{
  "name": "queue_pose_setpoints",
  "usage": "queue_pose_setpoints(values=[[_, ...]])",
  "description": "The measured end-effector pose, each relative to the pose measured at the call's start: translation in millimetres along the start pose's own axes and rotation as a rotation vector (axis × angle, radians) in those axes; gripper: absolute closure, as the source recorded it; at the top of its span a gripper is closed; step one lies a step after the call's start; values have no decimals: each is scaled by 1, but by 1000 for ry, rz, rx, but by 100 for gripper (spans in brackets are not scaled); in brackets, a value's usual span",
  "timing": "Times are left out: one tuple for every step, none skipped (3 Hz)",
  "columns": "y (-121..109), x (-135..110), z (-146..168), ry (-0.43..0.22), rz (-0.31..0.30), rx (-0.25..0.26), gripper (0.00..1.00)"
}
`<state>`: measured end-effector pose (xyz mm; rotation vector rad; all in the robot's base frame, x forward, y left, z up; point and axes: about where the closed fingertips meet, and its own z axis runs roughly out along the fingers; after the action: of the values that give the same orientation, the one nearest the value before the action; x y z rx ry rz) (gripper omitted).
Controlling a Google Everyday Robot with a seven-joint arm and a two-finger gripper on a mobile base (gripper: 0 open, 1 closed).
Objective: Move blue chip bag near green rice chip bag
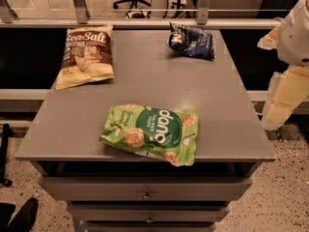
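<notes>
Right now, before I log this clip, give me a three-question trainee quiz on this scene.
1. True or false: the blue chip bag lies apart from the green rice chip bag.
2. Which bag lies at the back left corner of the cabinet top? A) Sea Salt bag B) blue chip bag C) green rice chip bag
3. Fill in: the gripper hangs off the cabinet's ____ side, touching no bag.
Key: 1 true; 2 A; 3 right.
</notes>
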<state>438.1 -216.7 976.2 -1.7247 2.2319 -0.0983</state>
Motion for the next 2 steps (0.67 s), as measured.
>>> queue_pose_setpoints(values=[[0,0,0,0,0,0,0],[-10,-5,10,-36,11,15,0]])
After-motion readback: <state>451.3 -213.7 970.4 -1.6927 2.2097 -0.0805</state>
